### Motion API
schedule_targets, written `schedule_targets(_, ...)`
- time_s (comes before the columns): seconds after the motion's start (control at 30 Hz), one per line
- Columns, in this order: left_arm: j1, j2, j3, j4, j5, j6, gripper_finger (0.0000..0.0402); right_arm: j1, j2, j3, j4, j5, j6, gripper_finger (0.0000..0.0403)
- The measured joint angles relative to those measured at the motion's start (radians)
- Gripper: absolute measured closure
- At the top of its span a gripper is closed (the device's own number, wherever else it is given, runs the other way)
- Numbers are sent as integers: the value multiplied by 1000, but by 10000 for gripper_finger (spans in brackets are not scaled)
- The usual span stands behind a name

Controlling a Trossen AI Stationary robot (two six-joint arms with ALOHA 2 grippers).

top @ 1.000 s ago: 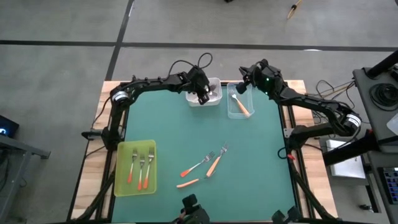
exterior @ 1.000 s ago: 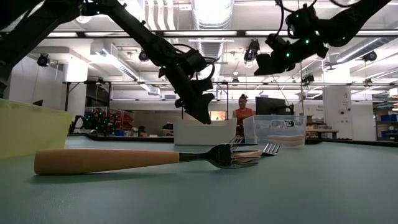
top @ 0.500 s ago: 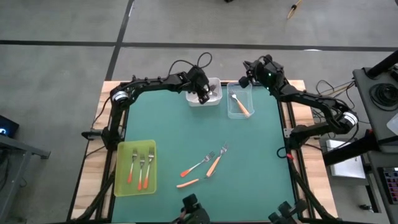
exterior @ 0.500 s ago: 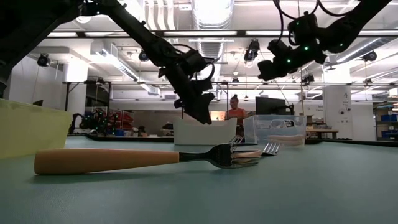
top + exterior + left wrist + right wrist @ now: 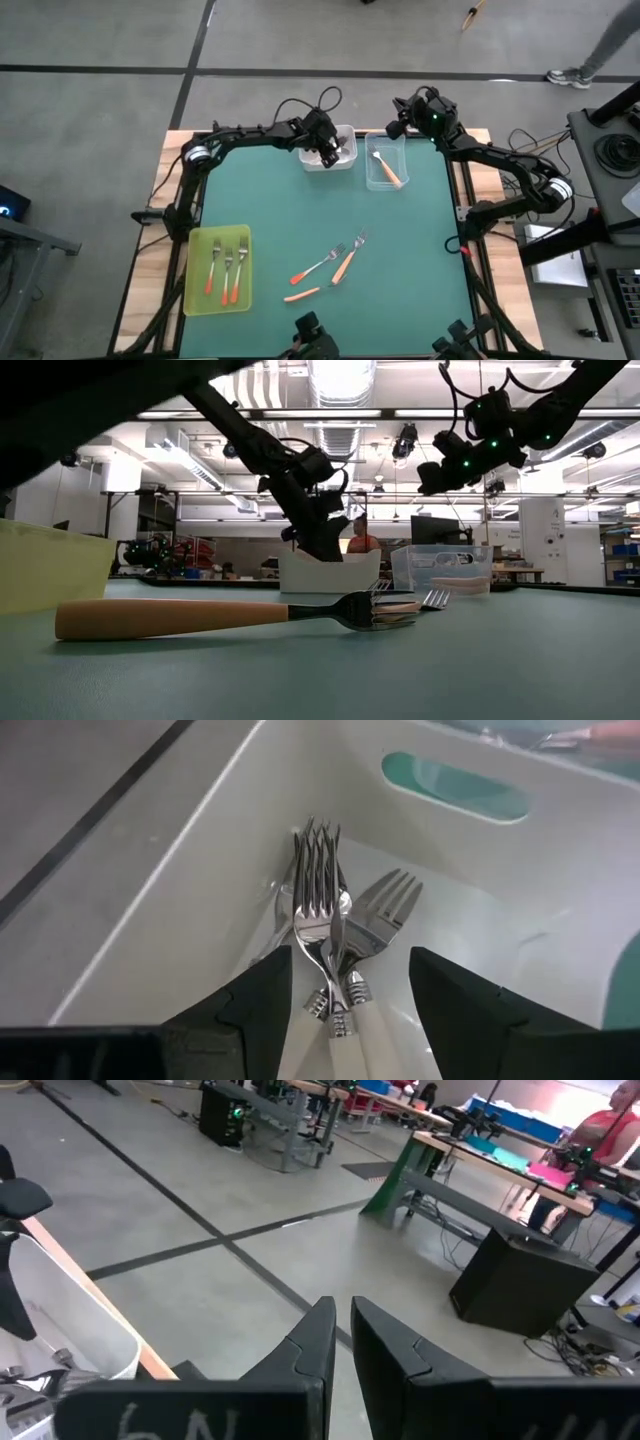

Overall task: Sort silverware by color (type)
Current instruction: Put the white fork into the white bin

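Reaching down to grasp is the step: our left gripper (image 5: 345, 995) stands open over white-handled metal forks (image 5: 330, 945) inside the white plastic tray (image 5: 345, 160); next we lower and close on one.

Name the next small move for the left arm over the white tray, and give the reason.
Probably lower the left gripper further into the white tray and close it on a fork handle. Its fingers stand open and hold nothing, and the white-handled forks already lie in the tray between them. Three forks are left loose on the green mat.
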Motion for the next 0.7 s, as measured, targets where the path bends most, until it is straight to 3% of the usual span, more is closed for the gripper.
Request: schedule_targets(0.7, 4, 26, 0, -117, 2, 23, 217, 0, 23, -1, 23, 0, -2, 376)
